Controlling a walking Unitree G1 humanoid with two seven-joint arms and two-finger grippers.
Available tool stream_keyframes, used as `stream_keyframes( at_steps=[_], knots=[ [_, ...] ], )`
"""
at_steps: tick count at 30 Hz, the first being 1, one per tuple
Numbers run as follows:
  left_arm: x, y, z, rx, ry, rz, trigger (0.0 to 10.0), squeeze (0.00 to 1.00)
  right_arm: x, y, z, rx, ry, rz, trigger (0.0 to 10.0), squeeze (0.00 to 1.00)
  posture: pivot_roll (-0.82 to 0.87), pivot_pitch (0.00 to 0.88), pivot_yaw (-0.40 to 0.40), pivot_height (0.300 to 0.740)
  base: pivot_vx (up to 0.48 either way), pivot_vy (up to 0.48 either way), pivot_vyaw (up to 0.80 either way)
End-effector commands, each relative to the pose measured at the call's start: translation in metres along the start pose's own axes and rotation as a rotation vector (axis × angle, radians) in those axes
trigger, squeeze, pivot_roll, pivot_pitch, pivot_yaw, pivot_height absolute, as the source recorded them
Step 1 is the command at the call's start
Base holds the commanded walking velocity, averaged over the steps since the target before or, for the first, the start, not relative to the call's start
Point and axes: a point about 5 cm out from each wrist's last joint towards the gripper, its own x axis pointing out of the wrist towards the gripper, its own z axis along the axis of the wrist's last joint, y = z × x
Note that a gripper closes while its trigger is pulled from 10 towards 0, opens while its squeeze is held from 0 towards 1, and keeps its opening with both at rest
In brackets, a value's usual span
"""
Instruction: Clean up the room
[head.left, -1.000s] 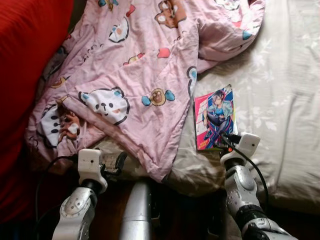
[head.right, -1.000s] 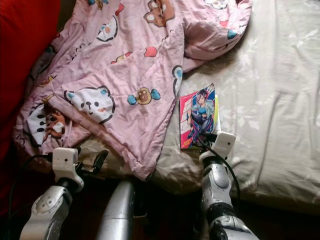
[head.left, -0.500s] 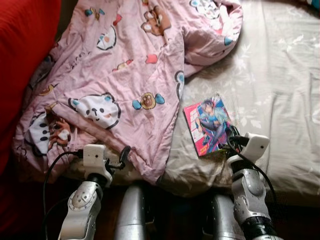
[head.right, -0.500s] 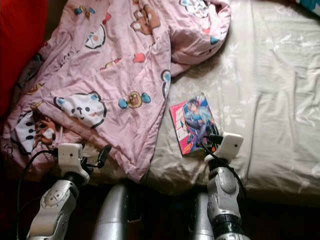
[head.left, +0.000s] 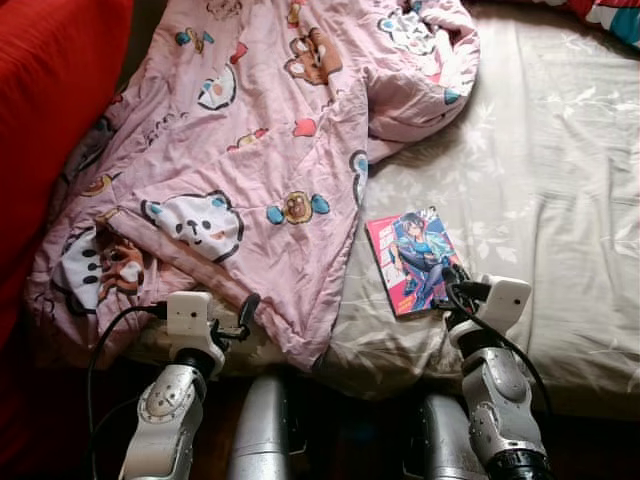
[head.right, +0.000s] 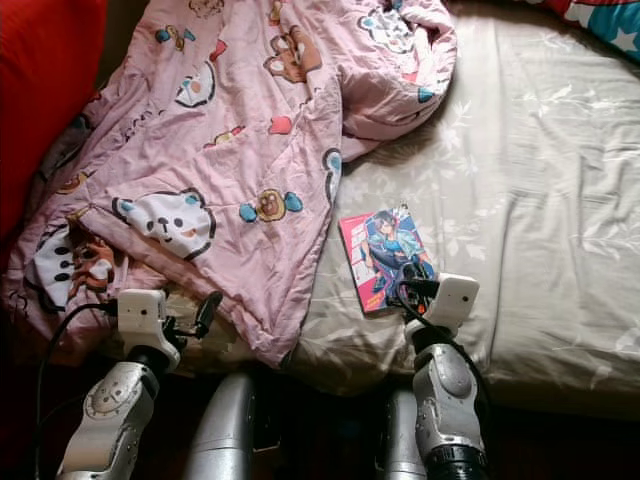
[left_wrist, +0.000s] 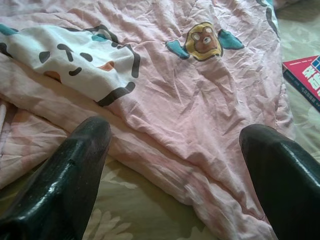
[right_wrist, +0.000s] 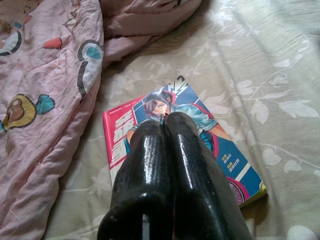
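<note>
Bed (head.left: 560, 170) with a pale leaf-print sheet spreads before me, a red cushion (head.left: 50, 100) at far left. Pink quilt (head.left: 250, 150) covers its left half; the book (head.left: 415, 260) lies flat just right of it, near the edge. My right gripper (right_wrist: 165, 125) hovers over the book, jaws pressed together. My left gripper (left_wrist: 175, 145) gapes at the quilt's hem. Since a second ago my view has tilted farther up the bed.

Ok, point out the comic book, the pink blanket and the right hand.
comic book (head.left: 412, 258): left eye view, middle of its cover.
pink blanket (head.left: 270, 150): left eye view, flat middle stretch.
right hand (right_wrist: 165, 122): right wrist view, fingertips pressed together over the book.
</note>
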Motion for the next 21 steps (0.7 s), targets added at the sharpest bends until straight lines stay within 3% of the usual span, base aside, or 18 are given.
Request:
stream_keyframes(
  at_steps=[1,11,19,21],
  knots=[
    [-0.006,0.001,-0.013,0.018,0.054,0.006,10.0,0.0,-0.003,0.0,-0.008,0.007,0.035,-0.009,10.0,0.0,0.07,0.238,0.078,0.621,0.0,0.0,0.0],
    [-0.007,-0.005,-0.017,-0.011,0.068,-0.011,10.0,0.0,-0.002,-0.009,-0.015,-0.006,0.084,-0.093,10.0,0.0,0.07,0.238,0.063,0.621,0.0,0.0,0.0],
    [-0.008,-0.005,-0.015,-0.023,0.046,0.002,10.0,0.0,-0.005,-0.008,-0.02,-0.016,0.097,-0.09,10.0,0.0,0.08,0.238,0.055,0.621,0.0,0.0,0.0],
    [-0.008,-0.003,-0.014,-0.024,0.042,0.011,10.0,0.0,-0.006,-0.006,-0.022,-0.001,0.1,-0.08,10.0,0.0,0.07,0.238,0.053,0.621,0.0,0.0,-0.69]
  ],
)
